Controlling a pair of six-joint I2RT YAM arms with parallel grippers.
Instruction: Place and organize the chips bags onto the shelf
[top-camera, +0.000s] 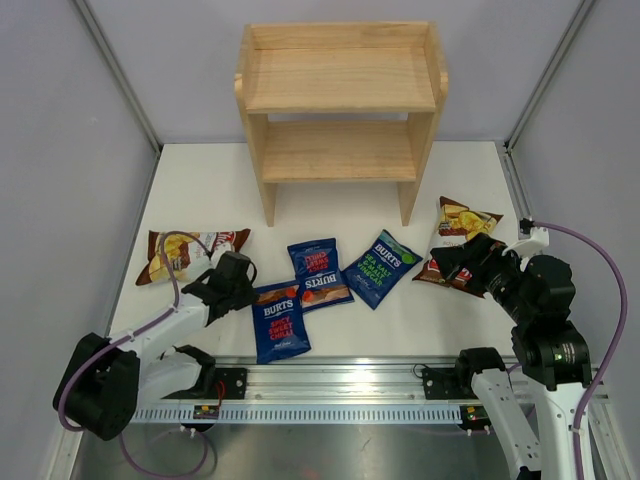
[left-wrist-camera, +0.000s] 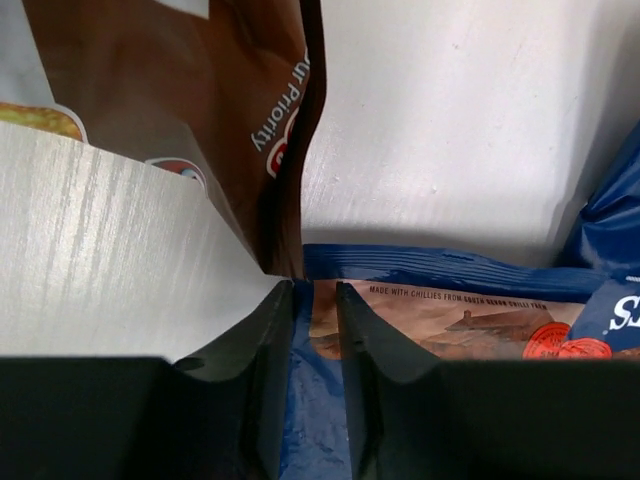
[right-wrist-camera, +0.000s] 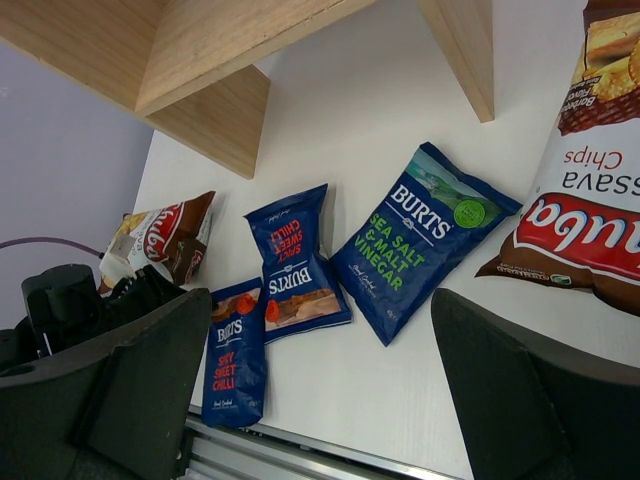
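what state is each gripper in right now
left gripper: nearly closed at blue bag edge, grip cannot be told
right gripper: open, holding nothing

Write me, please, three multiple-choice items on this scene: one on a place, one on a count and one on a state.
1. Where does the green-lettered BURTS bag lie?
A. On the shelf's upper tier
B. On the table, right of the two red-lettered BURTS bags
C. Under a Chuba bag

2. How many brown-white Chuba bags are in view?
A. One
B. Two
C. Four

3. How does the right tool stand?
A. Wide open
B. Shut on a bag
C. Out of view

Key: 1 B, it lies flat on the table and the shelf is bare; 2 B, one lies at each side; 3 A, its fingers stand far apart.
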